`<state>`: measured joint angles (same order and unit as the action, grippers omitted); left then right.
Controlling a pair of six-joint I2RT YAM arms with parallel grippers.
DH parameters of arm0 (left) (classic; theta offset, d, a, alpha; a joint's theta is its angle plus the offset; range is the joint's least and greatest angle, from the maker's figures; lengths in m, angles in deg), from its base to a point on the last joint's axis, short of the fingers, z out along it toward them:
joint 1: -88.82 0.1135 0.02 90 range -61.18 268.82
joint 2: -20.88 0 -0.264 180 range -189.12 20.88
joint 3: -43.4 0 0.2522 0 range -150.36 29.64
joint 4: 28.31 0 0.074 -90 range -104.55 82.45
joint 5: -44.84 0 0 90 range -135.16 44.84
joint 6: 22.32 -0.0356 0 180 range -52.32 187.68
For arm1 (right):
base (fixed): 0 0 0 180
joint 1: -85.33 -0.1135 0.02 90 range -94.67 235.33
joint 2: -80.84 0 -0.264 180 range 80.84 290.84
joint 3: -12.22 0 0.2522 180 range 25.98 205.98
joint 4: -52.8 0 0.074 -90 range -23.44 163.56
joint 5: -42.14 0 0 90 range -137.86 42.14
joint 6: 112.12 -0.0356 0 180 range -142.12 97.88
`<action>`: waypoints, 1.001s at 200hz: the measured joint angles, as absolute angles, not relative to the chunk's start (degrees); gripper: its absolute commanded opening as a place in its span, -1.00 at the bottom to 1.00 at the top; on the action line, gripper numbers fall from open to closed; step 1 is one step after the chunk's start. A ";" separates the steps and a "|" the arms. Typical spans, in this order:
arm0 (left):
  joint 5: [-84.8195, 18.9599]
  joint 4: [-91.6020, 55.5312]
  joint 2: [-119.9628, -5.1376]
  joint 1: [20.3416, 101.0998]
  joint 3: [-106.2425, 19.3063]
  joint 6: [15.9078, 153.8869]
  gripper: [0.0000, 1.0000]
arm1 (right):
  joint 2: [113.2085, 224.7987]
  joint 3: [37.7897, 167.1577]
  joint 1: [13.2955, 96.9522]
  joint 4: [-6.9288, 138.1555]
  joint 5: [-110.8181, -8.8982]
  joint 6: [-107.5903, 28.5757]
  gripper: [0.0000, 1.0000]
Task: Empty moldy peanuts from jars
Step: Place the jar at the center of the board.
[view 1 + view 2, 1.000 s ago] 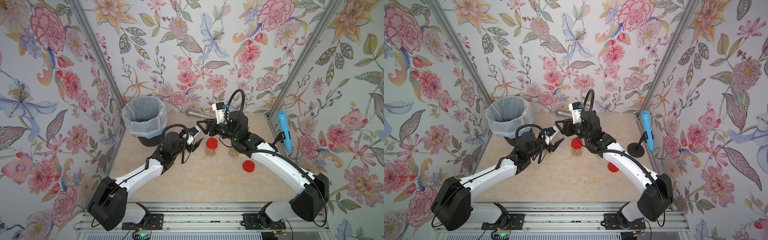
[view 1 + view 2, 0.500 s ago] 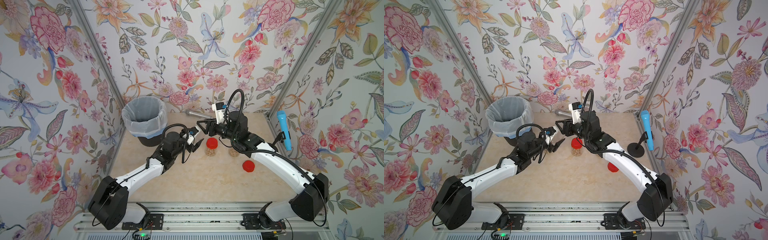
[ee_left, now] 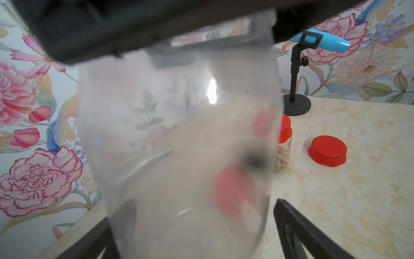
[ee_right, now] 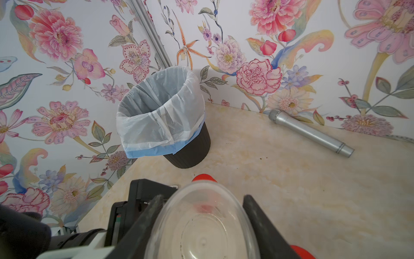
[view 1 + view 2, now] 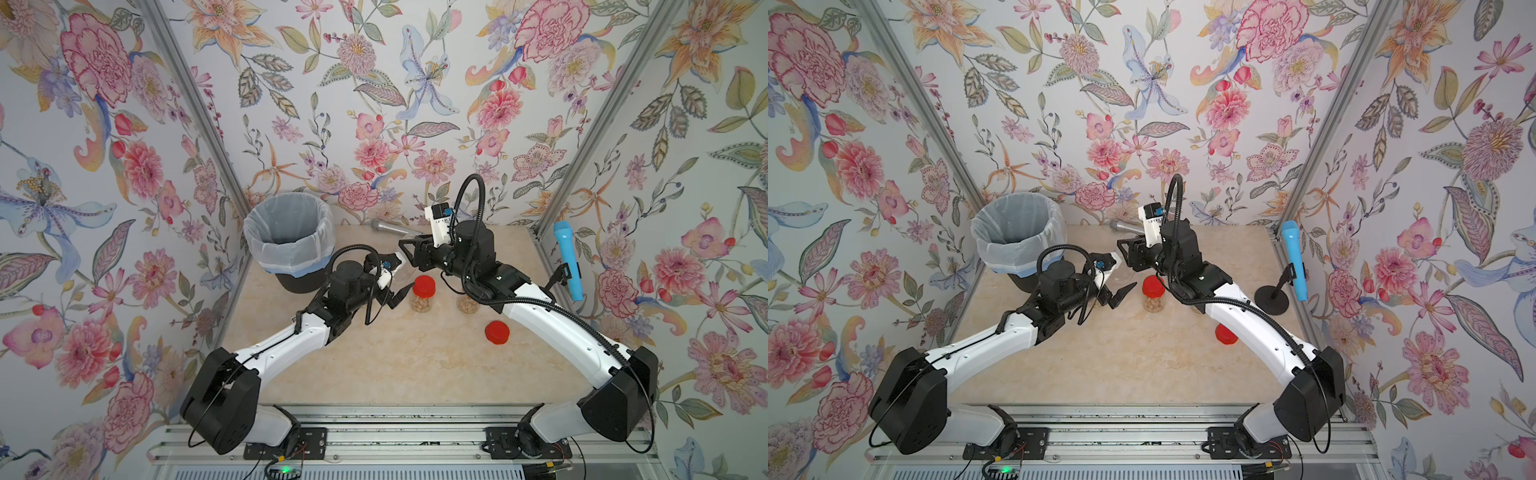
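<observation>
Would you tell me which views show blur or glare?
Left wrist view: the clear empty plastic jar sits right at the lens, badly blurred, with a white glare spot on it; the loose red round lid behind is sharp. Right wrist view: that jar is soft, the black bin with white liner crisp. Both top views: evenly lit, sharp.

Floral wallpaper [image 5: 374, 104] covers three walls around a pale marbled tabletop [image 5: 395, 353], with metal corner posts [image 5: 206, 124].

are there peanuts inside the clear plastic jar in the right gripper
No, the clear plastic jar clamped in the right gripper shows only its bare see-through bottom, with nothing inside.
</observation>
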<state>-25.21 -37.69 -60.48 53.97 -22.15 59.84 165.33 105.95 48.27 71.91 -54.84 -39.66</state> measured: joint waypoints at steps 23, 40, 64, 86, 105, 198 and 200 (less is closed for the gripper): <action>-25.45 -36.55 -60.02 53.97 -22.15 58.97 0.99 | 164.93 105.88 52.53 73.15 -54.03 -38.48 -0.30; -26.02 -36.20 -59.22 53.97 -22.09 58.60 0.99 | 164.15 105.31 57.29 73.22 -53.62 -37.83 -0.30; -27.31 -36.12 -58.14 53.97 -21.52 58.49 0.99 | 163.40 103.80 64.68 73.22 -53.36 -36.65 -0.28; -29.02 -36.07 -57.84 53.97 -20.65 58.49 1.00 | 163.86 102.76 71.04 73.50 -53.31 -35.27 -0.28; -30.22 -36.09 -57.64 53.97 -19.49 58.51 0.99 | 165.87 102.78 74.78 73.35 -52.96 -33.78 -0.27; -34.35 -38.41 -52.92 53.97 -14.48 58.62 0.99 | 190.94 113.49 81.42 72.21 -52.68 -25.30 -0.25; -34.42 -38.43 -52.88 53.97 -14.48 58.60 0.99 | 191.23 113.68 81.47 72.17 -52.66 -25.24 -0.25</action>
